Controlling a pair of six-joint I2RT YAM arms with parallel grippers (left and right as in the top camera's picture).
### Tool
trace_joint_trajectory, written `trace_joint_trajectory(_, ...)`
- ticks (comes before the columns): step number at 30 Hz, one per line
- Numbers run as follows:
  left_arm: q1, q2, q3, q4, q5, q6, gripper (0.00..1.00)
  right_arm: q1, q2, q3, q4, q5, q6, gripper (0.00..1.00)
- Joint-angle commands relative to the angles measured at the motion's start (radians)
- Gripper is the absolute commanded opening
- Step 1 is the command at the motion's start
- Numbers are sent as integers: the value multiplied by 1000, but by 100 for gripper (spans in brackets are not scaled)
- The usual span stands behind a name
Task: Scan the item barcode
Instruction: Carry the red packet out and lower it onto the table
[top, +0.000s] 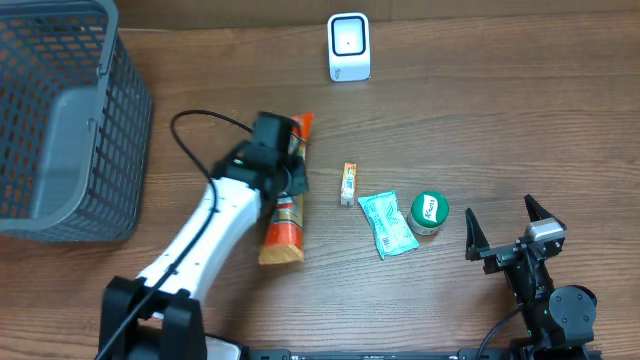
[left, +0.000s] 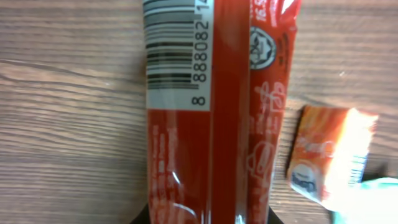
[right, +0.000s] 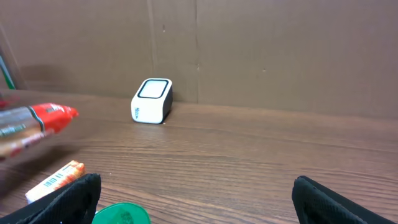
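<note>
A long red-orange snack packet (top: 284, 228) is held up above the table, left of its middle, and my left gripper (top: 286, 178) is shut on its middle. In the left wrist view the packet (left: 211, 124) fills the middle of the frame, its barcode (left: 171, 56) facing the camera, with dark fingertips (left: 144, 218) at either side of its lower part. The white scanner (top: 348, 47) stands at the far edge, well beyond the packet's top end; it also shows in the right wrist view (right: 152, 101). My right gripper (top: 508, 226) stands open and empty at the front right.
A small orange packet (top: 348, 183), a teal sachet (top: 387, 224) and a green-lidded tub (top: 429, 212) lie between the two arms. A grey mesh basket (top: 60, 120) fills the far left corner. The tub's lid (right: 121, 214) sits just by my right gripper's left finger.
</note>
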Motion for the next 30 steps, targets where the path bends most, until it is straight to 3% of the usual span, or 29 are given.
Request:
trace_joint_trajectory(1, -57, 34, -12, 47, -125, -35, 4, -6, -10, -10, 5, -6, -1, 100)
trace_joint_trajectory(9, -84, 170, -12, 114, -118, -66, 6, -6, -10, -10, 5, -6, -2, 100)
trace_joint_trajectory(10, -84, 187, -12, 124, -113, -66, 10, -6, -10, -10, 5, -6, -1, 100)
trace_joint_trajectory(14, -83, 240, -12, 145, -65, -65, 45, -6, -10, -10, 5, -6, -2, 100)
trace_joint_trajectory(17, -83, 267, -12, 150, -33, -65, 62, -6, -10, -10, 5, -6, -1, 100)
trace_joint_trajectory(25, -79, 275, 13, 147, -34, -37, 83, -6, -10, -10, 5, -6, -2, 100)
trace_joint_trajectory(30, -68, 251, 96, 69, -35, -3, 94, -6, -10, -10, 5, -6, -2, 100)
